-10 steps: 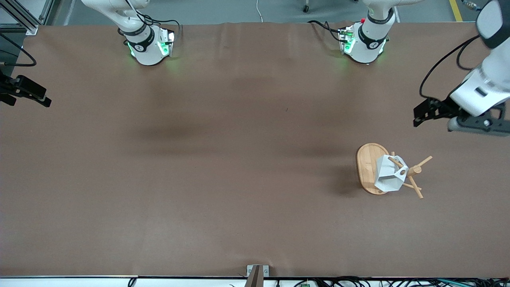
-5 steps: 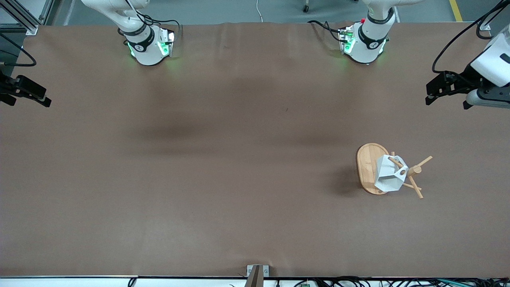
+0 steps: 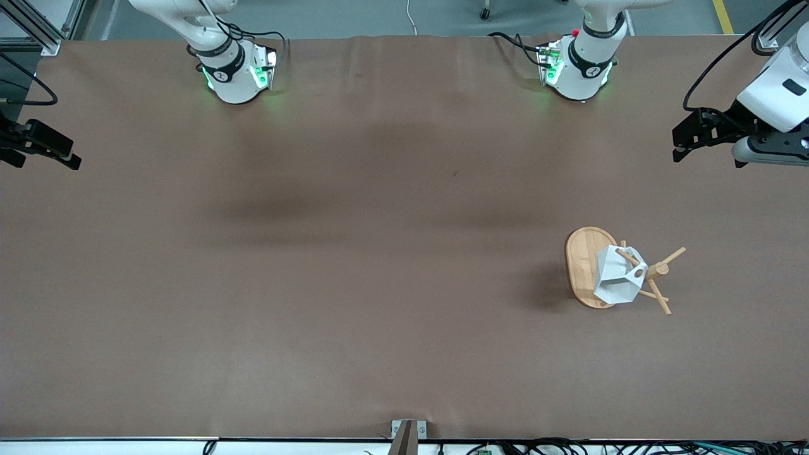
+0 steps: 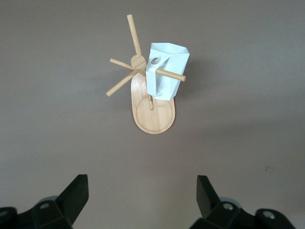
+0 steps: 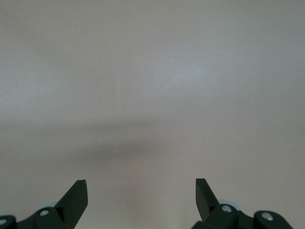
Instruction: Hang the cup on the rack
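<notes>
Cup (image 3: 618, 276) hung on rack (image 3: 588, 265) peg at lower right of frame; left claw (image 3: 686, 136) released at upper right edge, right claw (image 3: 38, 150) released at upper left edge.

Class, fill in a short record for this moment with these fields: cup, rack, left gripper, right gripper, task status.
cup: white faceted cup hangs by the hole in its handle on a peg
rack: bamboo rack stands on the table toward the left arm's end; other pegs bare
left gripper: left gripper open, holds nothing, up over the table at the left arm's end, away from the rack
right gripper: right gripper open, holds nothing, waits over bare table at the right arm's end
task status: cup is on the rack; looks done
</notes>
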`<action>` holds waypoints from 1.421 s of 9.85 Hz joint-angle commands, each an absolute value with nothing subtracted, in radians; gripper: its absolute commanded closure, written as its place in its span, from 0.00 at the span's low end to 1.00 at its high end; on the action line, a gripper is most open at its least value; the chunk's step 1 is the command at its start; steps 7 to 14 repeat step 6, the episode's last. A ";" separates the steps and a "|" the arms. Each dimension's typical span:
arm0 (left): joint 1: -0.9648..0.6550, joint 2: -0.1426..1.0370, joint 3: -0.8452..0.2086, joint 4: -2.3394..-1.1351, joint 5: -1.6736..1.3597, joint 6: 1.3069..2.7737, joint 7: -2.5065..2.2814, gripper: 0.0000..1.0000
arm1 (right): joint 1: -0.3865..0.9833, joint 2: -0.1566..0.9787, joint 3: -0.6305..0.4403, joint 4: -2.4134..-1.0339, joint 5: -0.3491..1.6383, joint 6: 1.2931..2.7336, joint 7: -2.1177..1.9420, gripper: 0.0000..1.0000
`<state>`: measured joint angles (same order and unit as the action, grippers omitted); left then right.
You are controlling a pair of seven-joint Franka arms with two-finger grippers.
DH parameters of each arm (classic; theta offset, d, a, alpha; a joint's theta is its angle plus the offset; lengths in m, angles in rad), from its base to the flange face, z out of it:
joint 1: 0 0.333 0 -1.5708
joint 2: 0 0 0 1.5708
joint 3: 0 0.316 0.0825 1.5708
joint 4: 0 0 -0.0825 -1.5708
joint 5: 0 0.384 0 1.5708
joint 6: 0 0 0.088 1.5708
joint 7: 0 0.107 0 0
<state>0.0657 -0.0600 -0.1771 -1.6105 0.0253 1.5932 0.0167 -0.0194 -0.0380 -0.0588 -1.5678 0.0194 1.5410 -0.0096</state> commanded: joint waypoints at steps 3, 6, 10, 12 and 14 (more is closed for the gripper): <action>0.066 -0.067 -0.181 -1.634 0.029 1.582 -0.018 0.00 | -0.018 -0.055 -0.057 -1.586 0.002 1.545 0.008 0.00; 0.069 -0.066 -0.181 -1.632 0.028 1.582 -0.017 0.00 | -0.018 -0.055 -0.057 -1.586 0.002 1.543 0.008 0.00; 0.069 -0.066 -0.181 -1.632 0.028 1.582 -0.017 0.00 | -0.018 -0.055 -0.057 -1.586 0.002 1.543 0.008 0.00; 0.069 -0.066 -0.181 -1.632 0.028 1.582 -0.017 0.00 | -0.018 -0.055 -0.057 -1.586 0.002 1.543 0.008 0.00; 0.069 -0.066 -0.181 -1.632 0.028 1.582 -0.017 0.00 | -0.018 -0.055 -0.057 -1.586 0.002 1.543 0.008 0.00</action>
